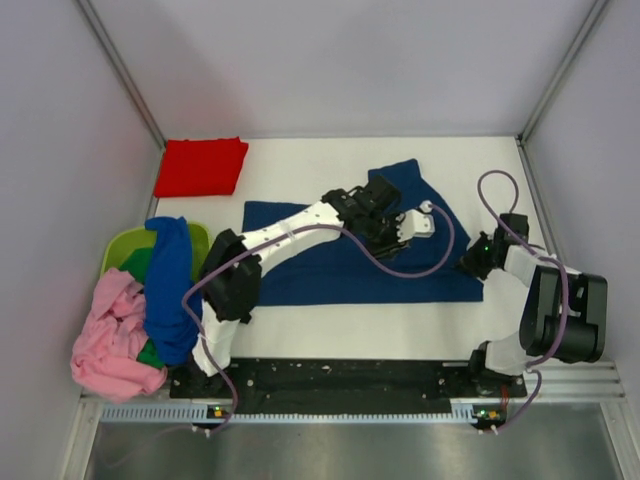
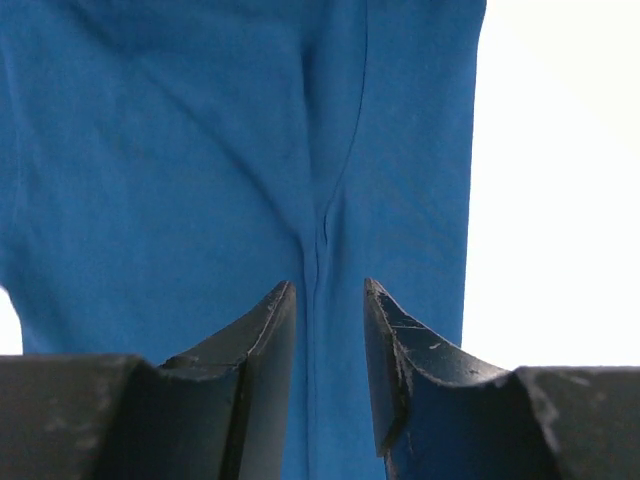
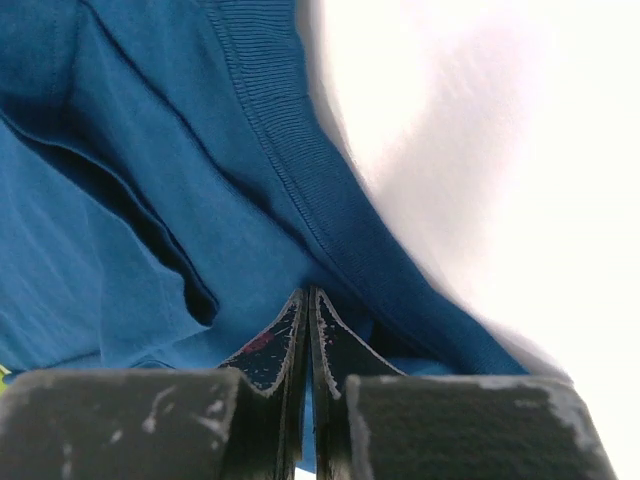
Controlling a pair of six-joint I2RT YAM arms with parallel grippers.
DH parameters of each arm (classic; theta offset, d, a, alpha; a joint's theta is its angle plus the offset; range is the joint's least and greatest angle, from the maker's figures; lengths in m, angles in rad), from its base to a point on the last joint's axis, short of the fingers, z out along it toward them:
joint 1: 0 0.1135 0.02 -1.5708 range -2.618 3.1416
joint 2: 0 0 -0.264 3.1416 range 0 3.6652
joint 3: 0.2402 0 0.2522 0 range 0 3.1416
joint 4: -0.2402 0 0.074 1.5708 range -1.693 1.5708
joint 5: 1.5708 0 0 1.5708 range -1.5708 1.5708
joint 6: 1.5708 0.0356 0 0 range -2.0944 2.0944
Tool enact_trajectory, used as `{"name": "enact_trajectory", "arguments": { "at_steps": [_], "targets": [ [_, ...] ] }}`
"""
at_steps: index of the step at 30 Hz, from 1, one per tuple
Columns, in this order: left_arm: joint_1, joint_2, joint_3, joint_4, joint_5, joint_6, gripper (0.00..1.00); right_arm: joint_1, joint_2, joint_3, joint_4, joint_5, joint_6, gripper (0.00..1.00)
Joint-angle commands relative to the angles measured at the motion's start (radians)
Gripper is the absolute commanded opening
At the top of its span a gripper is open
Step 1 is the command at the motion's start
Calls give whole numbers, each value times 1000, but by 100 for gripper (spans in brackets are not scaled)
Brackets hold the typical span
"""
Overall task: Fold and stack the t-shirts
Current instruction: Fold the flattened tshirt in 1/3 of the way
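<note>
A navy blue t-shirt point(image 1: 330, 270) lies spread on the white table, its print hidden. My left gripper point(image 1: 405, 228) hovers low over its far right part. In the left wrist view point(image 2: 328, 288) the jaws stand a little apart, astride a raised seam fold of the cloth point(image 2: 200, 180). My right gripper point(image 1: 472, 262) is at the shirt's right edge. In the right wrist view point(image 3: 308, 292) it is shut on the blue cloth beside the ribbed collar point(image 3: 300, 170). A folded red t-shirt point(image 1: 200, 165) lies at the far left.
A lime green basket point(image 1: 120, 245) stands at the left edge. A royal blue tee point(image 1: 170, 285), a pink tee point(image 1: 110, 335) and a green tee point(image 1: 150, 352) hang over it. Grey walls close in the table on three sides.
</note>
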State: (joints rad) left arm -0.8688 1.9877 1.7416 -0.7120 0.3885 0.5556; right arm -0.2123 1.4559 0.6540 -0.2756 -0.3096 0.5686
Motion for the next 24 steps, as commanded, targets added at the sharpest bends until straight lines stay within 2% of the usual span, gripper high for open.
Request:
{"name": "enact_trajectory", "arguments": {
  "at_steps": [1, 8, 16, 18, 24],
  "targets": [
    [-44, 120, 162, 141, 35, -62, 39, -1, 15, -1, 62, 0, -12, 0],
    [-75, 380, 378, 148, -45, -79, 41, -1, -11, -13, 56, 10, -21, 0],
    [-88, 499, 462, 167, -13, -132, 42, -2, -17, -22, 59, 9, -22, 0],
    [-93, 532, 501, 157, -51, -148, 39, -2, -23, -27, 59, 7, -26, 0],
    [-101, 550, 512, 106, -24, -131, 13, -2, -31, -31, 59, 14, -30, 0]
  ]
}}
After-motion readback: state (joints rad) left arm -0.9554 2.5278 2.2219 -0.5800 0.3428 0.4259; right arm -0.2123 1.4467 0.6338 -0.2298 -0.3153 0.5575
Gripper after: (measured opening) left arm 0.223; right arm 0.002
